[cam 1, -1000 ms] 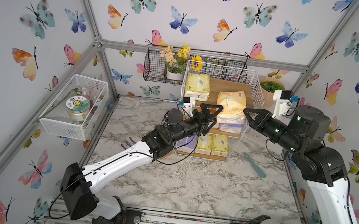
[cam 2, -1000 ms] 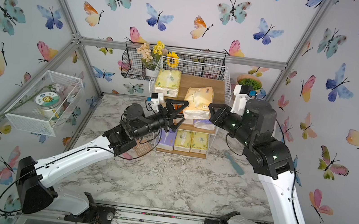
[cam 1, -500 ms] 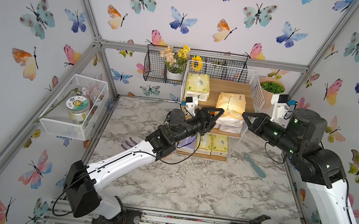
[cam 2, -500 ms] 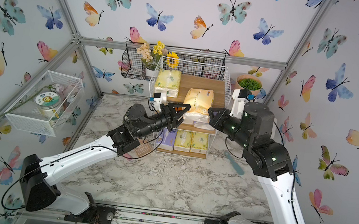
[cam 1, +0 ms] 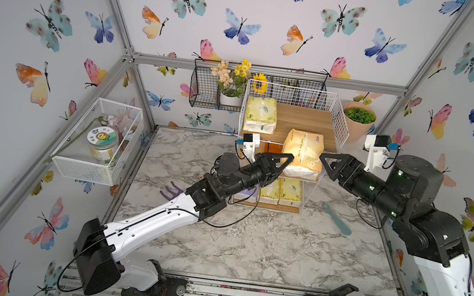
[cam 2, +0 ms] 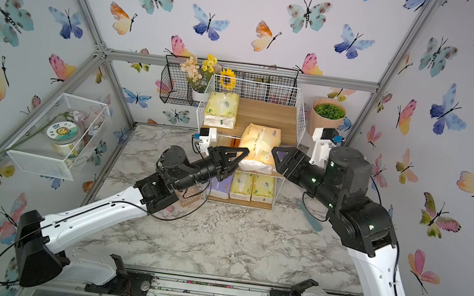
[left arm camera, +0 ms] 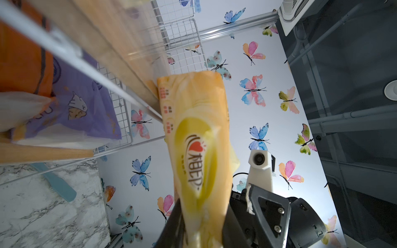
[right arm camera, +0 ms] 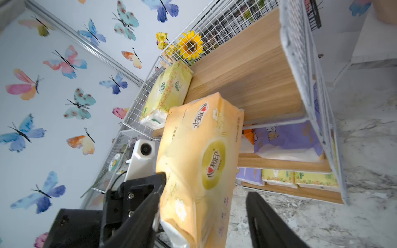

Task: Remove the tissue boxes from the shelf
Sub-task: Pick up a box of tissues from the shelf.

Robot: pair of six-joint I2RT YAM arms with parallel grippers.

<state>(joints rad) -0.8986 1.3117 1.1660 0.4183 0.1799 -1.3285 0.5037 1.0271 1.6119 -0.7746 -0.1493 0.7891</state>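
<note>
A peach-orange tissue box (cam 1: 303, 151) (cam 2: 259, 145) hangs just in front of the shelf (cam 1: 339, 118), level with its top board. My left gripper (cam 1: 285, 161) (left arm camera: 199, 227) is shut on the pack's lower left end. My right gripper (cam 1: 325, 163) (right arm camera: 204, 206) is open at the pack's right side, its fingers either side of the pack's end. A yellow-green pack (cam 1: 260, 114) lies on the top board. A lilac pack (left arm camera: 86, 107) and a bright orange one (left arm camera: 21, 64) sit on the middle tier. Yellow-green packs (cam 1: 281, 189) and a lilac pack (right arm camera: 249, 174) fill the bottom tier.
A teal spatula (cam 1: 336, 219) lies on the marble right of the shelf, a purple fork-like piece (cam 1: 172, 191) by my left arm. A white mesh basket with a jar (cam 1: 97, 139) hangs on the left wall. A black flower basket (cam 1: 206, 88) and a green plant pot (cam 1: 357, 121) stand behind.
My left gripper has shut on the peach-orange pack. My right gripper, which held it, has opened and let go. The pack has come forward off the top board.
</note>
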